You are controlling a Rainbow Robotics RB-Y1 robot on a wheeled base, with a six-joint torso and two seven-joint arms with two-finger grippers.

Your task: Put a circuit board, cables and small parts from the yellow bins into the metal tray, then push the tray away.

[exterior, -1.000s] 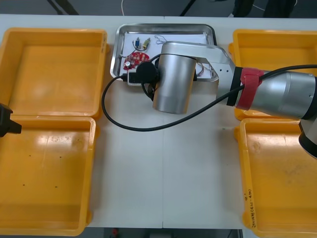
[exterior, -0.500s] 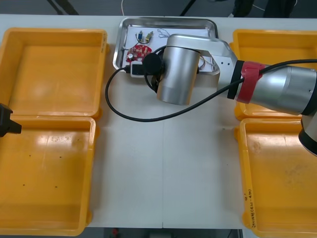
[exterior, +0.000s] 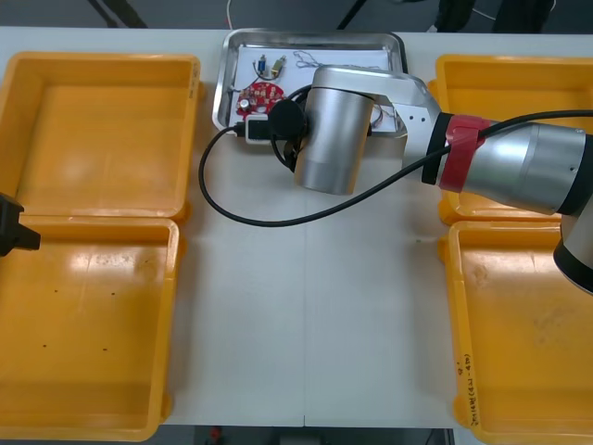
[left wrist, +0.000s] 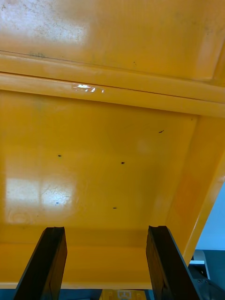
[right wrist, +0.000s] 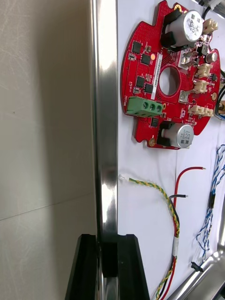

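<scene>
- While the tabletop (exterior: 306, 324) carries two yellow bins (exterior: 102, 120) at each side, the metal tray (exterior: 315, 35) lies between the far pair, at the tabletop's far edge.
- Right arm (exterior: 510, 171): extends across from the right, wrist above the tray's near rim.
- Left hand (left wrist: 105, 232): fingers spread, nothing between them, above the near left bin (left wrist: 112, 154).
- Right hand (right wrist: 108, 241): fingers pinch the tray's rim.
- Round red circuit board (exterior: 260, 95) (right wrist: 140, 70): flat on the tray's white inside, near that rim.
- Red and yellow cable (right wrist: 176, 234) and blue and white cable (right wrist: 216, 176): in the tray, beside the board.
- Small metal parts (exterior: 269, 66): in the tray, beyond the board.
</scene>
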